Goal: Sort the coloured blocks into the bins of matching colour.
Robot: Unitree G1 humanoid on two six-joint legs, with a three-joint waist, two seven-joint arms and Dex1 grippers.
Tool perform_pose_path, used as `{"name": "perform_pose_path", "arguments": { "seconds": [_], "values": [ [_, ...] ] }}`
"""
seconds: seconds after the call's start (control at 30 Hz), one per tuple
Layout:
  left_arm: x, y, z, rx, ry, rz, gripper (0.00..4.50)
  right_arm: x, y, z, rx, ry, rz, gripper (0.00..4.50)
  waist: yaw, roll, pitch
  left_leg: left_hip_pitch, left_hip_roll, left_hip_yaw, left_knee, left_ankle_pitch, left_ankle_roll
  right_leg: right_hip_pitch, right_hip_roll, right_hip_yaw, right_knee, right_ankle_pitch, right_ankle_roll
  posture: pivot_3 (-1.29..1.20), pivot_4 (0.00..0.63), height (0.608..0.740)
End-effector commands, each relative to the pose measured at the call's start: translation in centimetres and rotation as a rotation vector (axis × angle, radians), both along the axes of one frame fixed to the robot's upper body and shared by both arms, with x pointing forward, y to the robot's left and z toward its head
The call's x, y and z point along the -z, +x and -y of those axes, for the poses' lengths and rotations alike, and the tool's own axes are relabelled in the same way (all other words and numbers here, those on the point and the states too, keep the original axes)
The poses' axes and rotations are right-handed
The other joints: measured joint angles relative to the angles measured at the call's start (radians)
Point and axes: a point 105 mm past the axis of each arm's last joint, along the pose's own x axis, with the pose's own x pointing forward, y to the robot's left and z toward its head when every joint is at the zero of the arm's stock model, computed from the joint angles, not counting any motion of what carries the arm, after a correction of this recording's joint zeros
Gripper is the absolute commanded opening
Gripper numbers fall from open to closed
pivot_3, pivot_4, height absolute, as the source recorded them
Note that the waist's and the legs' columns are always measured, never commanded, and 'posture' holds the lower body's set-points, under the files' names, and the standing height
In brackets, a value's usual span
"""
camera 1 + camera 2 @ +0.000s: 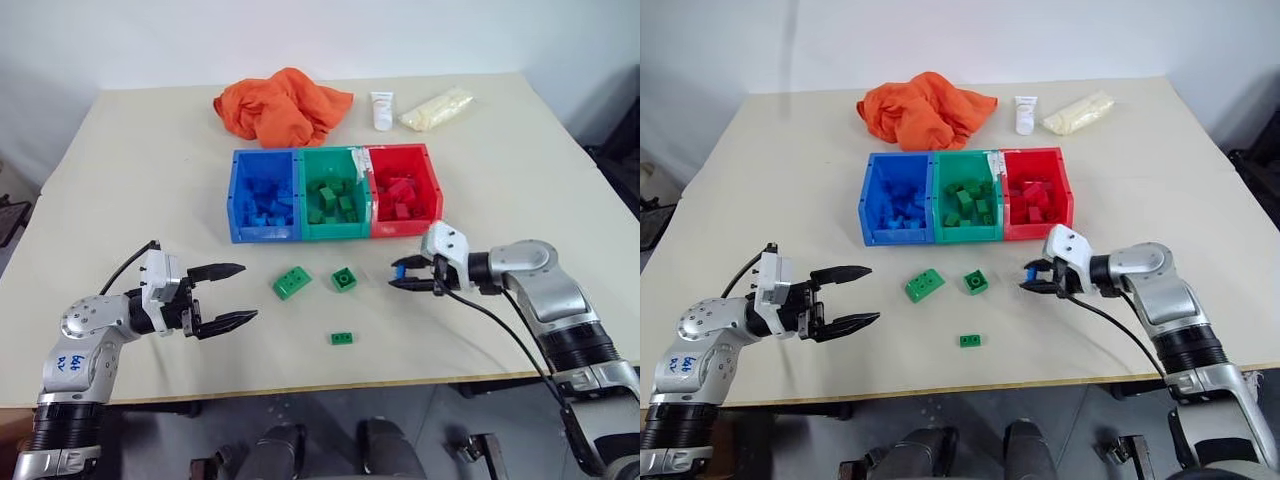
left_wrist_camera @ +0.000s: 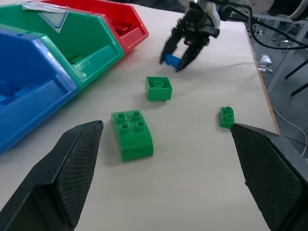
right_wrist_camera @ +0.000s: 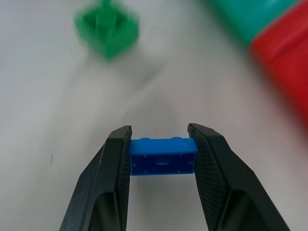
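Left eye view: the robot's left gripper (image 1: 232,294) hovers low over the pale table (image 1: 130,170), its two black fingers spread wide apart with nothing between them. Just to its right, three green blocks lie loose on the tabletop: a four-stud block (image 1: 292,282), a small square block (image 1: 345,279) beside it, and a tiny two-stud block (image 1: 342,338) nearer the table's front edge. Behind them, three joined bins stand in a row, the blue bin (image 1: 236,205) on the left, the green bin (image 1: 334,232) in the middle and the red bin (image 1: 432,180) on the right, each already holding blocks of its own colour. Farther right, in front of the red bin, the right gripper (image 1: 399,275) is clamped on a small blue block (image 3: 162,157), pinched endwise between its fingertips just above the table. At the table's far side lie a crumpled orange cloth (image 1: 283,104), a white tube (image 1: 382,109) and a pale packet (image 1: 437,108).
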Motion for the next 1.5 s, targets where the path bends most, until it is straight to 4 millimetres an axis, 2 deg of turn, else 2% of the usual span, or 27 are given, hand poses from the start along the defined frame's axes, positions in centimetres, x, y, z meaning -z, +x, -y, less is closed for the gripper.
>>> {"name": "perform_pose_path", "arguments": {
  "seconds": [0.03, 0.2, 0.33, 0.53, 0.67, 0.83, 1.0, 1.2, 1.3, 1.4, 1.5],
  "values": [
    [-0.9, 0.2, 0.3, 0.018, -0.013, 0.043, 4.5, -5.3, 0.8, -4.1, -0.061, 0.131, 0.154, 1.44, -0.007, 0.0, 0.0, 0.0, 0.001, 0.0, 0.0, 0.0, 0.0, 0.0, 0.0, 0.0, 0.0, 0.0, 0.0, 0.0, 0.15, 0.74],
    [-1.1, 0.7, 0.5, 0.021, -0.016, 0.056, 4.5, -7.8, 3.7, -9.5, -0.045, 0.203, 0.222, 1.44, -0.017, 0.0, 0.0, 0.0, 0.001, -0.001, -0.001, 0.0, -0.001, 0.0, 0.001, -0.001, 0.002, 0.0, 0.0, 0.0, 0.15, 0.74],
    [-1.3, 0.9, 0.6, 0.021, -0.018, 0.063, 4.5, -8.9, 5.7, -13.3, -0.022, 0.218, 0.27, 1.44, -0.021, 0.0, 0.0, 0.0, 0.0, -0.003, -0.001, 0.0, -0.001, -0.001, 0.0, -0.002, 0.007, 0.0, 0.0, 0.0, 0.15, 0.74],
    [-1.3, 0.9, 0.6, 0.014, -0.02, 0.074, 4.5, -9.8, 6.5, -17.9, -0.007, 0.261, 0.313, 1.44, -0.037, 0.0, 0.0, 0.0, -0.001, -0.007, -0.001, 0.0, -0.001, -0.002, 0.001, -0.003, 0.013, 0.0, -0.001, 0.0, 0.15, 0.74],
    [-1.4, 0.9, 0.6, 0.004, -0.02, 0.082, 4.5, -10.3, 6.4, -19.3, -0.006, 0.281, 0.326, 2.82, -0.049, 0.0, 0.0, 0.0, -0.001, -0.012, -0.001, 0.0, -0.002, -0.002, 0.002, -0.003, 0.016, 0.001, -0.001, 0.0, 0.15, 0.74],
    [-1.4, 0.8, 0.3, -0.005, -0.02, 0.085, 4.5, -11.2, 6.1, -19.3, -0.04, 0.315, 0.364, 4.46, -0.052, 0.0, 0.0, 0.0, -0.001, -0.014, -0.001, 0.0, -0.003, -0.003, 0.003, -0.002, 0.018, 0.001, -0.001, 0.0, 0.15, 0.74],
    [-1.0, 0.9, 0.3, -0.005, -0.023, 0.075, 4.5, -11.4, 5.0, -17.6, -0.164, 0.311, 0.4, 4.46, -0.052, 0.0, 0.0, 0.0, -0.001, -0.015, 0.0, -0.001, -0.003, -0.003, 0.003, -0.002, 0.018, 0.001, -0.001, 0.0, 0.15, 0.74],
    [-1.1, 1.6, 0.7, -0.004, -0.039, 0.081, 4.5, -11.5, 5.9, -16.8, -0.097, 0.312, 0.417, 4.46, -0.053, 0.0, 0.0, 0.001, -0.001, -0.015, 0.0, 0.0, -0.003, -0.003, 0.003, -0.002, 0.018, 0.001, -0.001, 0.0, 0.15, 0.74],
    [-1.2, 1.8, 0.9, 0.0, -0.043, 0.088, 4.5, -11.9, 5.7, -16.5, -0.111, 0.327, 0.416, 4.46, -0.058, 0.0, 0.0, 0.0, -0.001, -0.015, 0.0, -0.001, -0.003, -0.003, 0.003, -0.002, 0.019, 0.001, -0.001, 0.0, 0.15, 0.74],
    [-1.0, 1.7, 1.0, 0.01, -0.036, 0.085, 4.5, -11.1, 4.7, -14.8, -0.186, 0.301, 0.417, 4.46, -0.058, 0.0, 0.0, 0.0, -0.001, -0.016, 0.0, -0.001, -0.003, -0.003, 0.003, -0.002, 0.019, 0.001, -0.001, 0.0, 0.15, 0.74],
    [-0.6, 1.4, 1.1, 0.021, -0.03, 0.075, 4.5, -9.7, 3.2, -11.9, -0.248, 0.261, 0.391, 4.46, -0.045, 0.0, 0.0, 0.0, -0.002, -0.017, 0.001, -0.001, -0.003, -0.002, 0.002, -0.002, 0.019, 0.001, -0.001, 0.0, 0.15, 0.74]
  ]
}}
